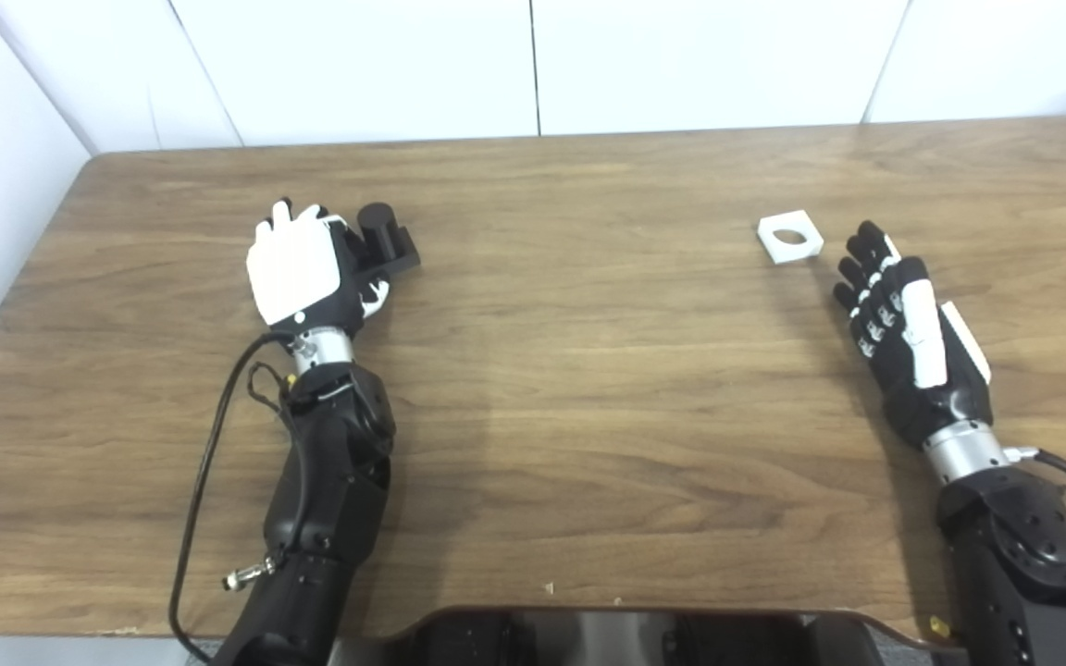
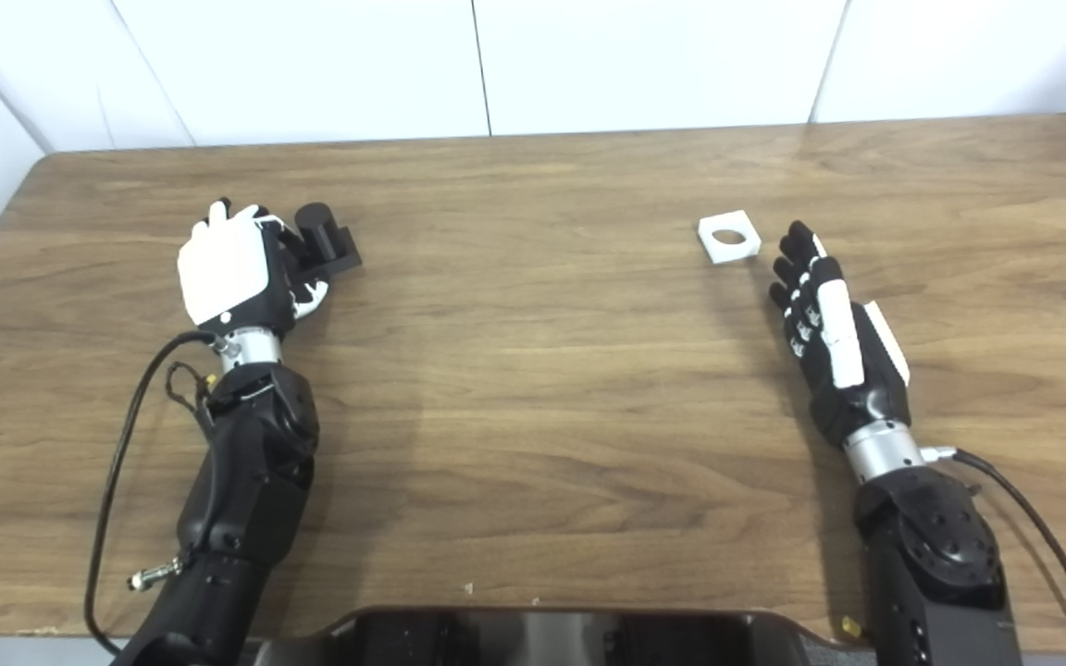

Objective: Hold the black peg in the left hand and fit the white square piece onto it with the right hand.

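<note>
White wall panels back the wooden tabletop (image 1: 588, 388) we work at. Our left hand (image 1: 302, 268) sits far left, its fingers curled against the black peg (image 1: 383, 239) on its base — whether they clamp it, we cannot tell. Our right hand (image 1: 903, 324) lies empty, fingers straight and apart, just beside the white square piece (image 1: 790, 237).

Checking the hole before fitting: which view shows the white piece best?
Neither wins clearly. The left eye view shows the white piece flat on the table, hole open and unblocked; the right eye view shows the same.
</note>
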You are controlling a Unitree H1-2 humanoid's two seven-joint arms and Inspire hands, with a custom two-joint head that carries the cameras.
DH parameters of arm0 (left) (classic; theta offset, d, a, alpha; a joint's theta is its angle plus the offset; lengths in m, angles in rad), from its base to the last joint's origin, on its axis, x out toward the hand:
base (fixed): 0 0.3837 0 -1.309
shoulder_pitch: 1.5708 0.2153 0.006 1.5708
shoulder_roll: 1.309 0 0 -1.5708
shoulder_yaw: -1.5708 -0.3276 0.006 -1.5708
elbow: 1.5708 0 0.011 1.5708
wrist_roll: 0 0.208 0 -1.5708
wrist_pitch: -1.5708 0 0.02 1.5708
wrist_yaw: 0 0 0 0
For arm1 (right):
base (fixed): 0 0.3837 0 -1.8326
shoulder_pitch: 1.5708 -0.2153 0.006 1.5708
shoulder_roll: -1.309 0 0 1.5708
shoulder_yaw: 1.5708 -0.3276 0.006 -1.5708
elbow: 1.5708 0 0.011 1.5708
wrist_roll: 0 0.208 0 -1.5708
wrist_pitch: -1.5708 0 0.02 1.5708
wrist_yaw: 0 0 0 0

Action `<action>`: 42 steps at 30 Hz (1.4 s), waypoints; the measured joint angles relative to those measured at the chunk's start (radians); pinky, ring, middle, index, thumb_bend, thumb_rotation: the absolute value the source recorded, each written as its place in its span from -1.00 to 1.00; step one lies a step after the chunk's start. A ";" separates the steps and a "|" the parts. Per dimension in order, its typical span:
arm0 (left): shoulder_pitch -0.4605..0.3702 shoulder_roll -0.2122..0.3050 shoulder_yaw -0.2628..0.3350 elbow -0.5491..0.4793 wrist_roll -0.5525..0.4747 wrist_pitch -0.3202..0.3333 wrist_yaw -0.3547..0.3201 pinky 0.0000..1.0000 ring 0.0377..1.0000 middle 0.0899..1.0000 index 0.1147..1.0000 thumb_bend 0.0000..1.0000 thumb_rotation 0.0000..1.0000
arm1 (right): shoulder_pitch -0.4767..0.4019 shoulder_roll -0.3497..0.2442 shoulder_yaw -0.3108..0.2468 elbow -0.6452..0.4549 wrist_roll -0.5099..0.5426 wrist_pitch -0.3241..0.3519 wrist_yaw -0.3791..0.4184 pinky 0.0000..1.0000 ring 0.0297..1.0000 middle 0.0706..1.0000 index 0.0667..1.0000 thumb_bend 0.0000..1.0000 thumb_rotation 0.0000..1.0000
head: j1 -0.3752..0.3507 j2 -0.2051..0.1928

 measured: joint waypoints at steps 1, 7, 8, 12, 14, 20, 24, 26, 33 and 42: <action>0.001 0.004 -0.003 0.000 -0.004 0.000 0.003 0.87 0.92 0.68 -0.17 0.02 -0.87 | 0.000 0.000 0.001 0.000 -0.001 0.000 0.000 1.00 1.00 1.00 1.00 0.27 0.90 | -0.002 0.000; 0.005 0.012 -0.012 -0.005 -0.032 0.000 0.012 0.86 0.93 0.69 -0.16 0.02 -0.87 | 0.000 -0.004 0.002 0.000 -0.003 0.000 0.001 1.00 1.00 1.00 1.00 0.28 0.89 | -0.005 0.000; 0.005 0.012 -0.013 -0.005 -0.033 0.000 0.013 0.86 0.92 0.69 -0.16 0.02 -0.87 | 0.000 -0.005 0.002 0.000 -0.004 0.000 0.001 1.00 1.00 1.00 1.00 0.28 0.89 | -0.005 0.000; 0.006 0.014 -0.022 -0.005 -0.046 0.001 0.025 0.87 0.92 0.67 -0.17 0.03 -0.87 | 0.000 -0.014 0.005 0.000 -0.004 0.000 0.006 1.00 1.00 1.00 1.00 0.28 0.87 | -0.002 0.000; 0.007 0.016 -0.025 -0.005 -0.055 0.001 0.030 0.86 0.91 0.67 -0.16 0.03 -0.87 | 0.000 -0.017 0.005 0.000 -0.005 0.001 0.006 1.00 1.00 1.00 1.00 0.27 0.87 | -0.002 0.000; 0.007 0.022 -0.034 -0.006 -0.060 0.001 0.032 0.77 0.90 0.66 -0.15 0.03 -0.85 | 0.000 -0.018 0.010 -0.001 -0.013 0.000 0.005 1.00 1.00 1.00 1.00 0.26 0.92 | 0.002 0.000; 0.015 0.023 -0.039 -0.018 -0.066 0.002 0.031 0.72 0.88 0.65 -0.14 0.03 -0.83 | 0.000 -0.028 0.020 -0.001 -0.026 -0.003 0.005 1.00 1.00 1.00 1.00 0.26 0.95 | 0.005 0.002; 0.023 0.023 -0.042 -0.030 -0.075 0.002 0.032 0.70 0.88 0.64 -0.14 0.03 -0.83 | -0.001 -0.029 0.022 -0.001 -0.030 -0.005 0.005 1.00 1.00 1.00 1.00 0.24 0.93 | 0.005 0.002; 0.049 0.023 -0.054 -0.077 -0.111 0.004 0.027 0.62 0.85 0.64 -0.14 0.02 -0.81 | -0.002 -0.029 0.024 0.000 -0.030 -0.006 0.004 1.00 1.00 1.00 1.00 0.21 0.91 | 0.009 -0.002; 0.060 0.022 -0.074 -0.154 -0.114 0.007 0.016 0.66 0.88 0.69 0.35 0.50 -0.19 | -0.009 -0.028 0.027 0.019 -0.028 -0.026 0.005 1.00 1.00 1.00 0.98 0.21 0.85 | 0.011 -0.002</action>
